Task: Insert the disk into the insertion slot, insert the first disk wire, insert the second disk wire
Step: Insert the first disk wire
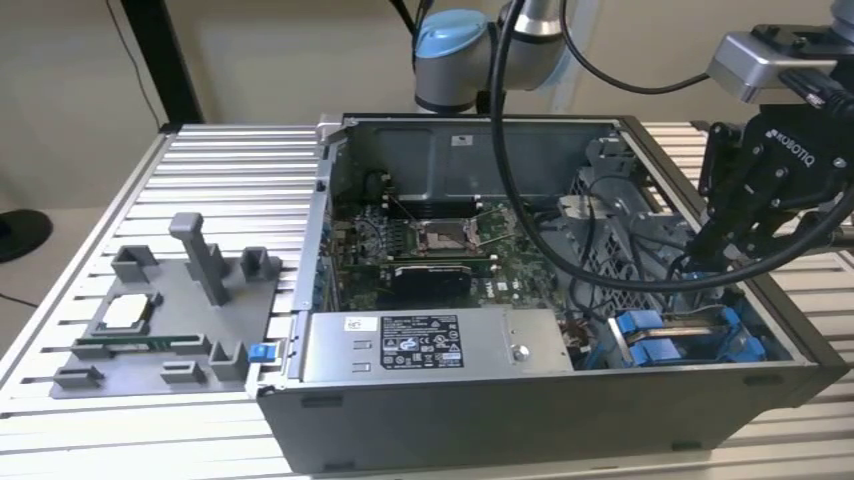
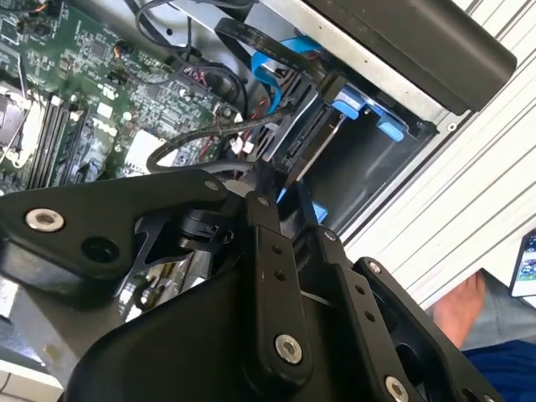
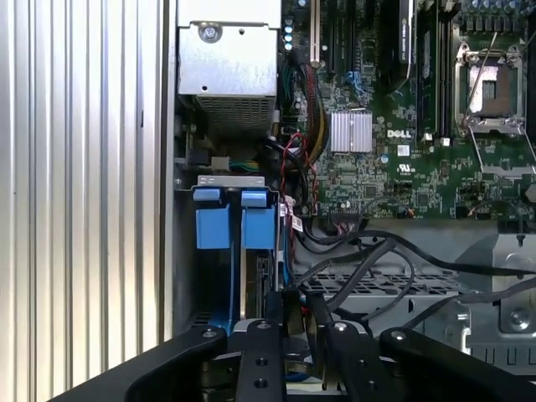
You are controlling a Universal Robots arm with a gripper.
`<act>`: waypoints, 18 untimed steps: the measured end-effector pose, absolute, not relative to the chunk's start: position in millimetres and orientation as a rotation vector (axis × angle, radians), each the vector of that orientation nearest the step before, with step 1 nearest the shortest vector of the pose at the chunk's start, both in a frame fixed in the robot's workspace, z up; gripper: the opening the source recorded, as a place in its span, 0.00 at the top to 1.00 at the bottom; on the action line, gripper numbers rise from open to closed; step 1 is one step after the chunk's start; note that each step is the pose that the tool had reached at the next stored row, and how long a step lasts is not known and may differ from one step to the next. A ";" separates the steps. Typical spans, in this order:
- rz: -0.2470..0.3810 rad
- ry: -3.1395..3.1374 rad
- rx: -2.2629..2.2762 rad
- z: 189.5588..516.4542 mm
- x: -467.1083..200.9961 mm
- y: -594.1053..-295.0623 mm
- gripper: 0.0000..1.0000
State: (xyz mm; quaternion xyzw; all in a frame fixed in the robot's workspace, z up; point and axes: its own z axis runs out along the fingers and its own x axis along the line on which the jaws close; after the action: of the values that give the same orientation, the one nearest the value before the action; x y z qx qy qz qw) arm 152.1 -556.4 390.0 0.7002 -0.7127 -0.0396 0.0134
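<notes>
The computer case (image 1: 534, 410) is matt grey sheet metal. Under the case, the table (image 1: 227, 160) is ribbed, brushed silver metal. Inside the case, the power-supply box (image 1: 527, 335) is dull bare metal with a white paper label (image 1: 400, 342). The motherboard (image 1: 427, 240) is glossy green, and the insertion slot (image 2: 368, 180) is matt dark grey with smooth blue plastic tabs (image 3: 213, 228). Above the case, the gripper (image 1: 701, 262) is matt black.

You are in a robotics lab: a ribbed aluminium worktop (image 1: 214, 170) carries an opened computer case (image 1: 534, 410) with its motherboard (image 1: 427, 250) bare. A grey parts jig (image 1: 174, 330) sits by the worktop's edge at the exterior view's left, and a cabled robot arm (image 1: 454, 50) lowers its gripper (image 1: 703, 258) into the case.
</notes>
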 end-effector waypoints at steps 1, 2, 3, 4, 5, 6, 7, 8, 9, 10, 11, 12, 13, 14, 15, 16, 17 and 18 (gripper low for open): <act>-0.124 -2.220 2.181 389.6 152.0 -556.4 0.00; -0.124 -2.220 2.181 389.2 152.0 -556.4 0.00; -0.124 -2.220 2.181 388.9 152.0 -556.4 0.00; -0.123 -2.220 2.181 388.7 152.0 -556.4 0.00; -0.123 -2.220 2.181 388.7 152.0 -556.4 0.00; -0.123 -2.220 2.181 388.7 152.1 -556.4 0.00; -0.123 -2.220 2.181 388.7 152.1 -556.4 0.00; -0.124 -2.220 2.181 388.6 152.0 -556.4 0.00; -0.124 -2.220 2.181 388.6 152.1 -556.4 0.00; -0.124 -2.220 2.181 388.6 152.0 -556.4 0.00; -0.124 -2.220 2.181 388.6 152.1 -556.4 0.00; -0.124 -2.220 2.181 388.6 152.1 -556.4 0.00; -0.124 -2.220 2.181 388.6 152.1 -556.4 0.00; -0.124 -2.220 2.181 388.6 152.1 -556.4 0.00; -0.124 -2.220 2.181 388.6 152.1 -556.4 1.00; -0.124 -2.220 2.181 388.6 152.1 -556.4 1.00; -0.124 -2.220 2.181 388.6 152.1 -556.4 1.00; -0.124 -2.220 2.181 388.5 152.1 -556.4 1.00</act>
State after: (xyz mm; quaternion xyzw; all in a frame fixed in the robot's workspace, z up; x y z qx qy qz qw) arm 152.1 -556.4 388.5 0.7002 -0.7127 -0.0398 0.0135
